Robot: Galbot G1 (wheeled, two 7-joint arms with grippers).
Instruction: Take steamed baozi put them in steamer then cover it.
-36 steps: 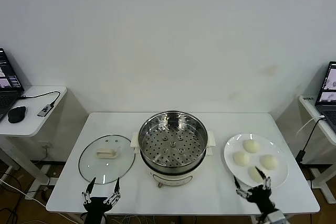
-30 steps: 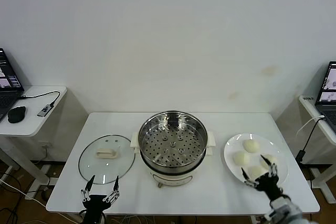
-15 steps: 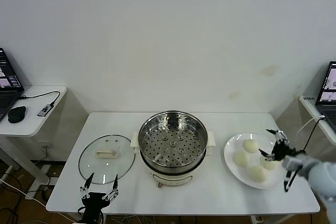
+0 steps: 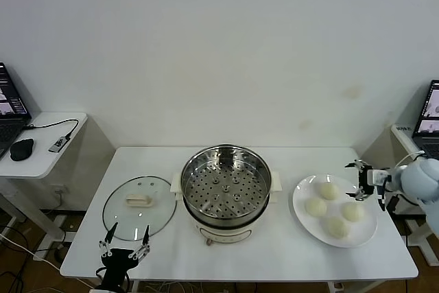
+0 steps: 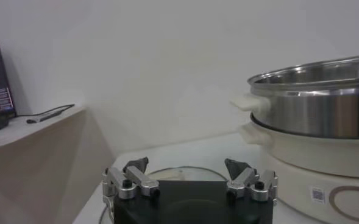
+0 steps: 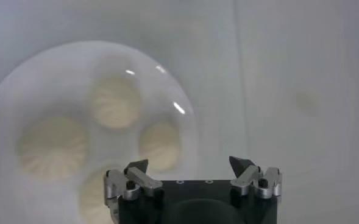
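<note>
Cover [image 4: 139,207] flat, handle [image 4: 138,201] lengthwise left-right.

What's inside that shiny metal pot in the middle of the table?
Nothing yet. The steamer shows only its bare perforated bottom. All four baozi sit on the white plate beside it. What lies under the perforated bottom, inside the white base, is hidden.

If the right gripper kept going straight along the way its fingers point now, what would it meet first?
Probably the white plate, at its rim or just past it, near the closest steamed baozi. The right gripper is open and looks down over the plate's edge, holding nothing. Depth is unclear, so it might land on the table beside the plate.
</note>
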